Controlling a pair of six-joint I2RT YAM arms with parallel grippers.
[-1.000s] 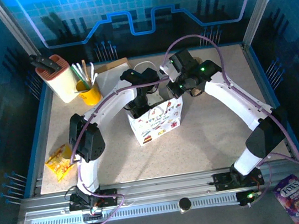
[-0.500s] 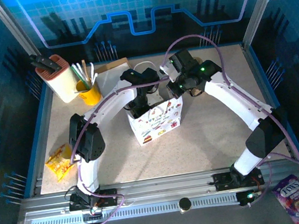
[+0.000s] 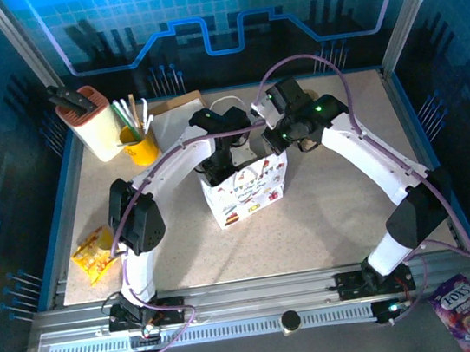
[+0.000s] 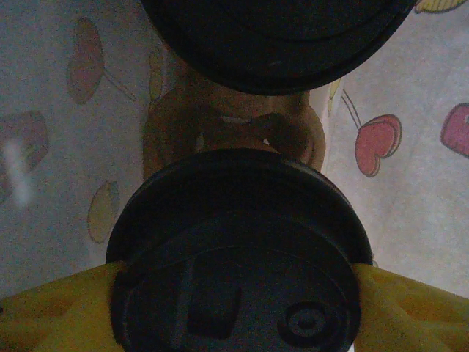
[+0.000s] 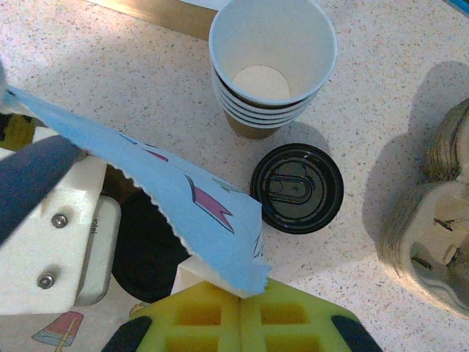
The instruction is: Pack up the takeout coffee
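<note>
Hanging inside the bag (image 4: 421, 191), the left gripper (image 4: 236, 308) has its yellow pads (image 4: 51, 312) pressed on opposite sides of a cup (image 4: 238, 249), so it is gripping that cup. The cup sits squarely between the fingertips with its lid turned back towards the wrist. Its long axis therefore runs along the gripper's own line, which I judge to be upright. Its look is plain: a round black plastic lid with a raised rim, a sip flap and a small round boss. The body is hidden beneath.

Just beyond the fingertips lies a 2nd lid (image 4: 271, 37) of the same kind. A tan-brown pulp cup carrier shows between the 2 lids. Printed paper closes in on both sides. The coming move, I judge, is to let go and back out straight along that axis, since drifting forward would knock the 2nd lid.

The right gripper (image 5: 242, 319) is closed on the bag's blue edge (image 5: 198, 213), probably holding the mouth open. Ahead of it stand a stack (image 5: 271, 73) of open cups and a loose lid (image 5: 297, 188). A carrier (image 5: 429, 235) is to its right. The left arm is nearer the cup.
</note>
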